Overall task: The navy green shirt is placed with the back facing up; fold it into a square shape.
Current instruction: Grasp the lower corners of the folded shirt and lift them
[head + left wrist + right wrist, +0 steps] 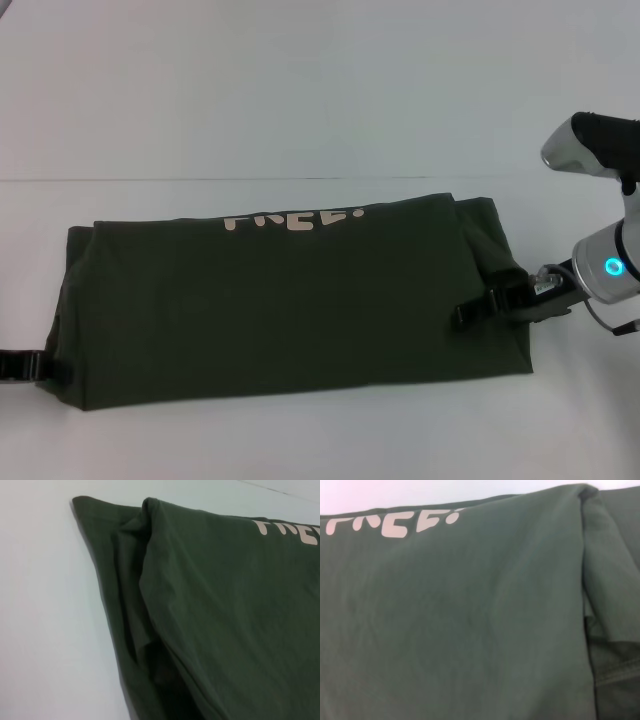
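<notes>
1. Navy green shirt (280,310) is lying flat on the white tabletop (300,90) as a long band running across in front of us, already folded lengthwise, with the tops of the cream lettering (292,218) peeking over its far edge.

2. At the shirt's left end, we are holding the left gripper (40,366) low at the near corner; its black tip is touching the cloth edge, but we cannot tell how its jaws stand or whether any cloth is between them.

3. In the left wrist view, that end is showing stacked layers with a sleeve fold (135,595) tucked underneath, so we judge a good grasp is needing to take all the layers together, not just the top sheet.

4. Across the middle, the cloth is lying smooth; to make a square, we judge one end should be carried over toward the other with edges matched, kept low so the layers are not sliding.

5. At the right end, we are resting the right gripper (478,308) on the shirt, reaching in from the side edge; its jaws appear narrow and pressed to the fabric, though whether they are pinching it is not clear.

6. As for containers, we are seeing none in any view.
</notes>
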You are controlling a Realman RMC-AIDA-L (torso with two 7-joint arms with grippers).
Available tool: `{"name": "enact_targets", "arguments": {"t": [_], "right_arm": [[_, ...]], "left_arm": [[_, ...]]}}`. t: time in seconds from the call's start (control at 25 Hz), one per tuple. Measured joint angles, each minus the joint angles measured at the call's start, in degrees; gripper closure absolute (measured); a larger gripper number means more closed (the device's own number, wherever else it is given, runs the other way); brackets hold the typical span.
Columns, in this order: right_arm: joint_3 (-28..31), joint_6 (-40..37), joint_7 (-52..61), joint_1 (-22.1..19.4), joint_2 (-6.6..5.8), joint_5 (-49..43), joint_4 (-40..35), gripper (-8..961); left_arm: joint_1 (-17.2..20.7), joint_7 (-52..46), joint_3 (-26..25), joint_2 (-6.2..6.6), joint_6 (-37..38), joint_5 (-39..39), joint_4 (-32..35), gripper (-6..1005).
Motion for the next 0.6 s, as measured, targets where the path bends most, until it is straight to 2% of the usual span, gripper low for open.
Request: {"name": "enact_targets", "arguments": {"t": [0.36,0.6], "right_arm": [[0.0,0.7,-0.5,0.1,0.17,0.3,2.1,104],[0.2,0.6,-0.5,-0.2,-0.15,0.3,2.0,104]], "left_arm": [[-0.1,0.0,0.1,0.07,0.0,0.0,0.0,994],[-0.1,0.0,0.2,0.09,-0.1,0.0,-0.1,995]]}}
